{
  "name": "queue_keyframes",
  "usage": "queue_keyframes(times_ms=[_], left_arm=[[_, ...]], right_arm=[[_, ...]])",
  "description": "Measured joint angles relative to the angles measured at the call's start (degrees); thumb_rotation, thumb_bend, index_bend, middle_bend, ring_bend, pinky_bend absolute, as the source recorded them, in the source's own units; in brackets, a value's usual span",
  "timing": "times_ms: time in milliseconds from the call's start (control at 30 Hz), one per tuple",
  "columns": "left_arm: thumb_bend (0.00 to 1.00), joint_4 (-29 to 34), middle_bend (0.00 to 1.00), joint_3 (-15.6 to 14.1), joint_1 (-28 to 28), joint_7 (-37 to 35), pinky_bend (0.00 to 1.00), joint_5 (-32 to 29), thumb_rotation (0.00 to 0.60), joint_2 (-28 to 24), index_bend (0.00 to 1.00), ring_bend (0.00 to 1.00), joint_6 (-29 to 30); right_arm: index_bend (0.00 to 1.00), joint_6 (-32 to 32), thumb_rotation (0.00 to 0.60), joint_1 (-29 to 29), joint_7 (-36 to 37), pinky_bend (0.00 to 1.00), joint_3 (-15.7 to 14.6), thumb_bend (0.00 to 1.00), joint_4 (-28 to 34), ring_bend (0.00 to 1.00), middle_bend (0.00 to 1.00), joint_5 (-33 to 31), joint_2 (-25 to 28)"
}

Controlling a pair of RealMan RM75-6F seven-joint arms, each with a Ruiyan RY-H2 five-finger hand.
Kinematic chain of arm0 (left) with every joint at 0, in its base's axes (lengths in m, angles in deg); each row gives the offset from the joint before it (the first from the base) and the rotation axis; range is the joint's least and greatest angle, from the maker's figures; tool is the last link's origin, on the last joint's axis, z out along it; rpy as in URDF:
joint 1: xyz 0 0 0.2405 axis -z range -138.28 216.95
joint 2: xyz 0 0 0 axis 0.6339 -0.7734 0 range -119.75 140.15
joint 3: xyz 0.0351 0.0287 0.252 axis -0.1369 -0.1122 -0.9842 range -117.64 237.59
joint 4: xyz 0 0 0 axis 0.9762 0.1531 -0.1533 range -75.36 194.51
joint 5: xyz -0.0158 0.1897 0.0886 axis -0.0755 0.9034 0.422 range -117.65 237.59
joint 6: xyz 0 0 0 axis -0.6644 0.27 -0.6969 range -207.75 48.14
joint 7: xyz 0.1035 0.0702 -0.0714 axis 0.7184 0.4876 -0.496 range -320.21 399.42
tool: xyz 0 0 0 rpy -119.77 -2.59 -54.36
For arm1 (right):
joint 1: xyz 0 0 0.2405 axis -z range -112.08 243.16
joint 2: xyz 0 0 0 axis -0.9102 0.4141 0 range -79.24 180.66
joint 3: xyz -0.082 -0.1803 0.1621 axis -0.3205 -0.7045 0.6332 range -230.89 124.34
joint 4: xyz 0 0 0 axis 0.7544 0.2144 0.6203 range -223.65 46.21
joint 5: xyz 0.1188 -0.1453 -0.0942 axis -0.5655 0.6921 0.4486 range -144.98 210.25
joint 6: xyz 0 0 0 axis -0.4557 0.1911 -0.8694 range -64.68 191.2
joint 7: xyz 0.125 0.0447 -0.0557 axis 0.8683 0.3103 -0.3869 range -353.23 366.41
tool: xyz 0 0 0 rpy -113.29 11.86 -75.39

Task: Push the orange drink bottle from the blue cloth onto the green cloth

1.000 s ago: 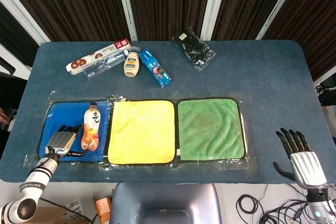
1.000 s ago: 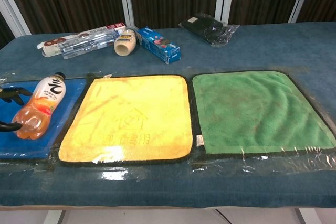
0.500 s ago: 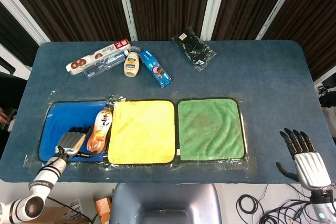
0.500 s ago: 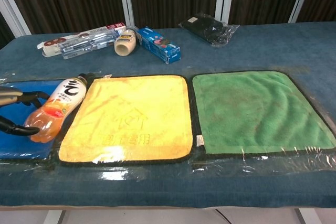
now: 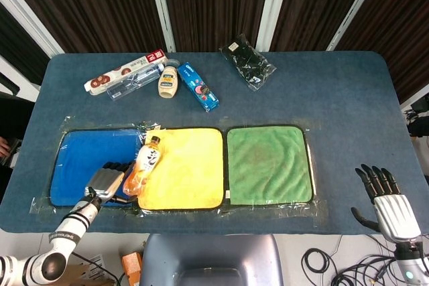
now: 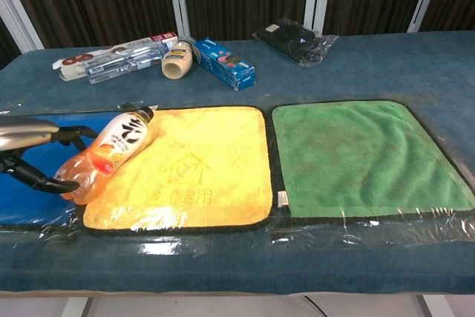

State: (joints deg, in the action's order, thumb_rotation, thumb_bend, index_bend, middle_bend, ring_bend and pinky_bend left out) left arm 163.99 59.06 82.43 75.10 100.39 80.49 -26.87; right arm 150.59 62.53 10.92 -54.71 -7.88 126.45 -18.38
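The orange drink bottle lies on its side across the left edge of the yellow cloth, cap pointing away from me. My left hand presses against the bottle's left side with fingers spread, over the blue cloth. The green cloth lies to the right of the yellow one, bare. My right hand hovers open off the table's right front corner, seen only in the head view.
At the back of the table lie a long snack box, a clear packet, a small cream bottle, a blue box and a black packet. Plastic film covers the cloths.
My left hand has slid right, pushing the bottle from the blue cloth onto the yellow cloth's left edge. The right hand has stayed in place.
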Motion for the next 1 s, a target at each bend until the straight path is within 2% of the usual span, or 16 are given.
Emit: queue_keyframes(times_ms=[400, 700, 900, 1000], left_arm=[[0.24, 2.3, 0.14, 0.0, 2.9, 2.2, 0.14, 0.1, 0.381, 2.0, 0.08, 0.11, 1.0], [0.24, 1.9, 0.15, 1.8, 4.3, -0.7, 0.16, 1.4, 0.471, 2.4, 0.08, 0.11, -0.9], [0.25, 2.5, 0.17, 2.2, 3.6, -2.6, 0.18, 6.3, 0.477, 1.1, 0.08, 0.13, 0.7], [0.25, 2.4, 0.18, 1.8, 3.3, -2.6, 0.2, 6.1, 0.476, 0.6, 0.08, 0.14, 1.3]], right_arm=[[0.0, -0.2, 0.6, -0.1, -0.1, 0.07, 0.1, 0.21, 0.0, 0.0, 0.05, 0.0, 0.0], [0.0, -0.2, 0.6, -0.1, 0.0, 0.07, 0.1, 0.21, 0.0, 0.0, 0.05, -0.2, 0.0], [0.0, -0.1, 0.6, 0.0, 0.5, 0.07, 0.1, 0.21, -0.1, 0.0, 0.05, -0.2, 0.2], [0.0, 0.0, 0.6, 0.0, 0.7, 0.07, 0.0, 0.21, -0.2, 0.0, 0.05, -0.1, 0.3]])
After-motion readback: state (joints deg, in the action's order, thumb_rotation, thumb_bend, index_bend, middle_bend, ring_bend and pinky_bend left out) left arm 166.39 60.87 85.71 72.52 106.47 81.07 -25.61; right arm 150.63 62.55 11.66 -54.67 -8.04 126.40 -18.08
